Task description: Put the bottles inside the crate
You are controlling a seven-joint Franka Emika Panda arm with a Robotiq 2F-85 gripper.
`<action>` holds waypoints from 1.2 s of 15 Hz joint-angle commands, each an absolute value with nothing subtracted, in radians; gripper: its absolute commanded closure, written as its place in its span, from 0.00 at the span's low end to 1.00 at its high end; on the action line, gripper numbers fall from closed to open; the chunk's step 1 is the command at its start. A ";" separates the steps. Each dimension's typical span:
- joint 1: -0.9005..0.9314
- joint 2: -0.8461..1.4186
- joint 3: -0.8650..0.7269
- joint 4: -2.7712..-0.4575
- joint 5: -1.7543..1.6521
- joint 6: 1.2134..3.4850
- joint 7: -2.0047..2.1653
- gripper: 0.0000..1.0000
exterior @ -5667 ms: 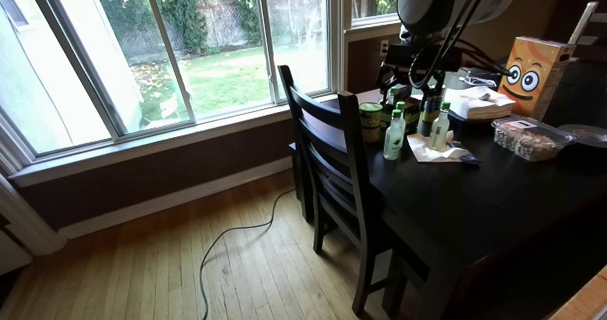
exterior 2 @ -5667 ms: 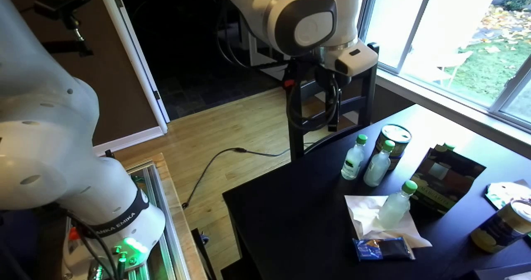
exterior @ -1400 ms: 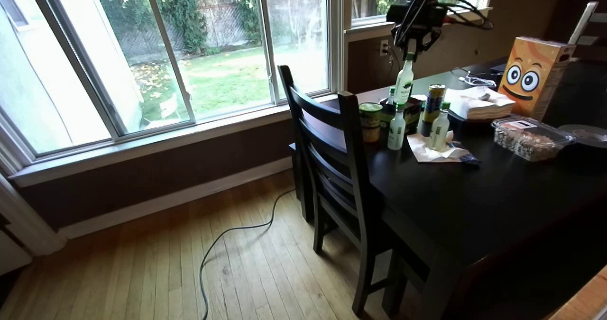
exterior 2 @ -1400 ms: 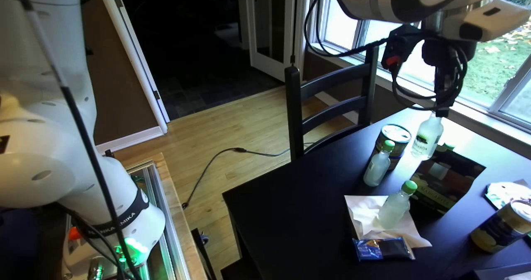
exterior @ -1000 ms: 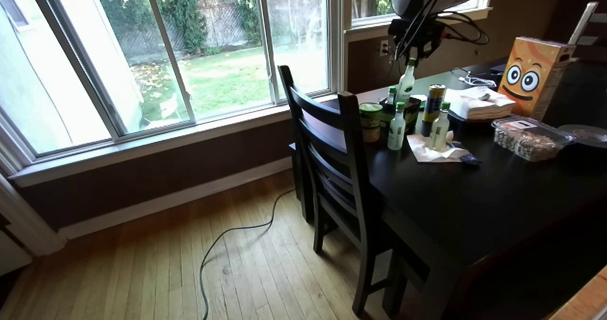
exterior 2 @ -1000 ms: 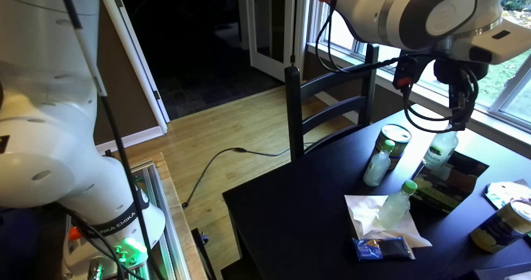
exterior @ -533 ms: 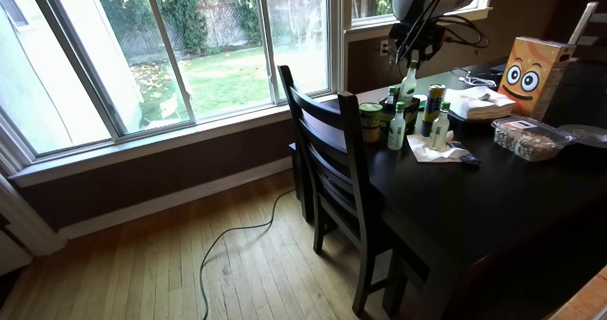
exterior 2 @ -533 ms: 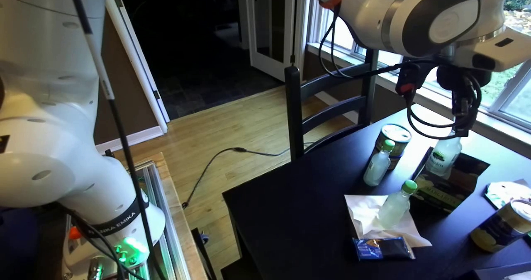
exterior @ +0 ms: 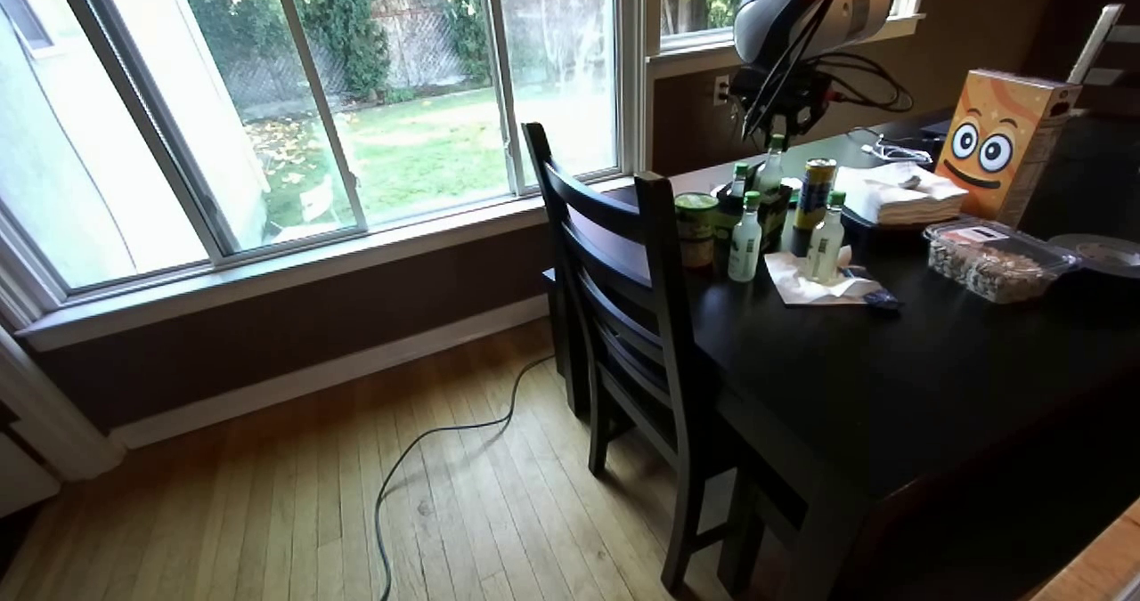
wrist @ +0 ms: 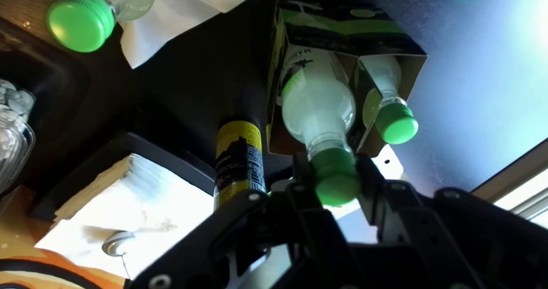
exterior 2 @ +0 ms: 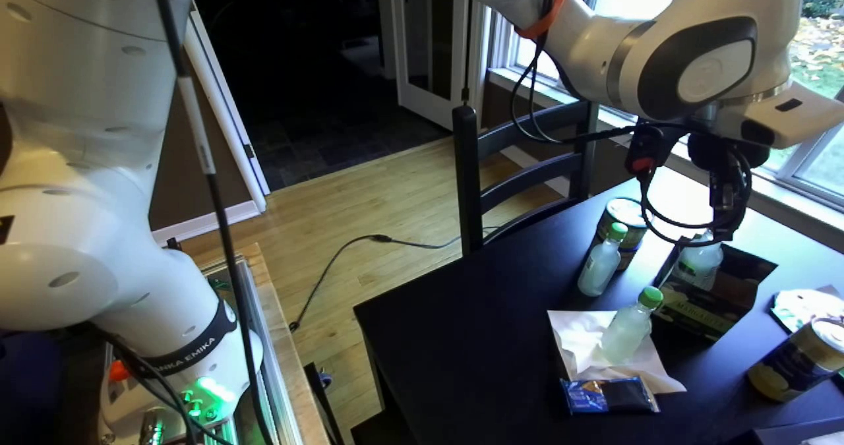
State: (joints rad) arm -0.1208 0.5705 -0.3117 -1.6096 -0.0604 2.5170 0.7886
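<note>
The crate is a dark open-topped carton with green print (exterior 2: 692,306), divided inside. My gripper (wrist: 333,165) is shut on the green cap of a pale, cloudy bottle (wrist: 317,96). This bottle is nearly upright, its lower part within a compartment of the crate (wrist: 351,28); the carton wall hides its base. A second bottle (wrist: 385,75) sits in the neighbouring compartment, its cap above the rim. Two more green-capped bottles stand on the table in both exterior views: one beside the tin (exterior 2: 600,267), one on white crumpled paper (exterior 2: 626,333).
A tall yellow-black can (exterior: 814,193) stands close to the crate, and a tin (exterior: 696,227) flanks it. Also on the table are a napkin stack (exterior: 899,193), an orange face box (exterior: 1002,142), a clear plastic tray (exterior: 1002,258) and a blue wrapper (exterior 2: 610,395).
A bottle that stood on the table was gripped, carried over to the crate and lowered into it. The crate shifted slightly. Over the last half second, gripper and bottle sank further.
</note>
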 commanded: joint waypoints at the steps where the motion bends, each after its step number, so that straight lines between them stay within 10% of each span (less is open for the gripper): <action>1: -0.152 0.647 -0.296 -1.524 -0.004 2.513 0.790 0.93; 5: -0.163 0.689 -0.292 -1.485 0.033 2.502 0.788 0.93; 6: -0.162 0.694 -0.295 -1.477 0.039 2.496 0.795 0.45; 13: -0.145 0.554 -0.275 -1.534 0.039 2.425 0.725 0.04; 18: -0.147 0.338 -0.181 -1.721 0.089 2.303 0.500 0.00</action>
State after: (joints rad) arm -0.1438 0.4947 -0.2299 -1.5547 0.0467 2.3515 0.6216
